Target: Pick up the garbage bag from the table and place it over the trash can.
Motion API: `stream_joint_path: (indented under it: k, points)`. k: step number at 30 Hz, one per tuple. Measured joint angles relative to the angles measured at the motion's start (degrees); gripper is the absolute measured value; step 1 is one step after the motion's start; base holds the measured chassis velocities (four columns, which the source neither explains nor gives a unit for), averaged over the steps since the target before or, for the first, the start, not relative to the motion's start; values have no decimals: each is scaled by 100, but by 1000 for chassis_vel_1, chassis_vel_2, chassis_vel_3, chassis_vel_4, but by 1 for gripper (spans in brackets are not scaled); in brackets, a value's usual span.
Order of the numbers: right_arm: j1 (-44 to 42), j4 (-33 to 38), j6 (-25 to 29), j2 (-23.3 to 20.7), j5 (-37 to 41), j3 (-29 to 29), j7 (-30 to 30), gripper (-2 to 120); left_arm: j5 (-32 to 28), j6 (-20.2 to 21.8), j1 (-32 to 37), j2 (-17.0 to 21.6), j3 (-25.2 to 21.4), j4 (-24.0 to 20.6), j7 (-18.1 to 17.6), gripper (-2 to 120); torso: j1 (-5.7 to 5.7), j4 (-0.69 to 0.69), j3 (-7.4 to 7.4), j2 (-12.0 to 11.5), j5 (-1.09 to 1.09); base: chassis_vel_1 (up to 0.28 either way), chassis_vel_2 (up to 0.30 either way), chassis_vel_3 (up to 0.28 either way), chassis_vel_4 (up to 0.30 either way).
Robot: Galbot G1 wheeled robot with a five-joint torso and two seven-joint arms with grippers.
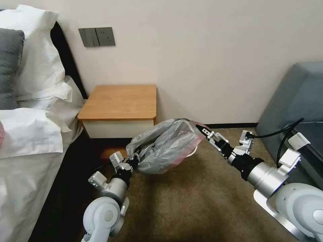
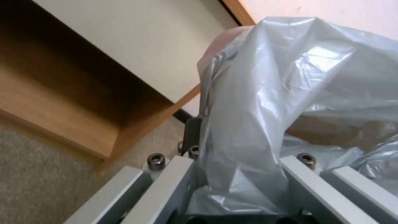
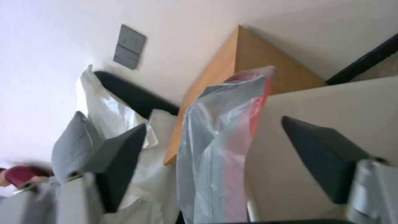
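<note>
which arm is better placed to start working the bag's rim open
Probably the right. The right gripper sits at the pinkish rim edge of the garbage bag, fingers spread with that edge between them. The left gripper is at the crumpled grey end, away from the rim.

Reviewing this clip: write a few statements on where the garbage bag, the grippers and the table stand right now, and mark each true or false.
1. The garbage bag lies on the table. False: it hangs in the air in front of the table, over the carpet.
2. The left gripper is at the bag's lower left end. True.
3. The right gripper is parked away from the bag. False: it is at the bag's upper right end.
4. A wall switch plate is mounted above the table. True.
</note>
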Motion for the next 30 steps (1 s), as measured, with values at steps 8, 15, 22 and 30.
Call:
stream_joint_path:
  k: [8, 15, 22, 30]
  points:
    - [73, -325, 77, 408, -221, -117, -580, 65, -34, 17, -11, -51, 47, -6, -13, 5, 0, -1, 0, 0, 0, 0, 0, 0, 0]
    - [170, -494, 124, 722, -400, -217, -843, 41, -35, 29, -32, -81, 88, -28, -59, 5, 0, 0, 0, 0, 0, 0, 0, 0, 0]
    - [104, -509, 133, 845, -519, -208, -987, 14, -32, 33, -50, -91, 108, -44, -63, 5, 0, 0, 0, 0, 0, 0, 0, 0, 0]
    - [137, -534, 190, 919, -540, -213, -1008, 0, 5, 28, -46, -98, 119, -45, -43, 5, 0, 0, 0, 0, 0, 0, 0, 0, 0]
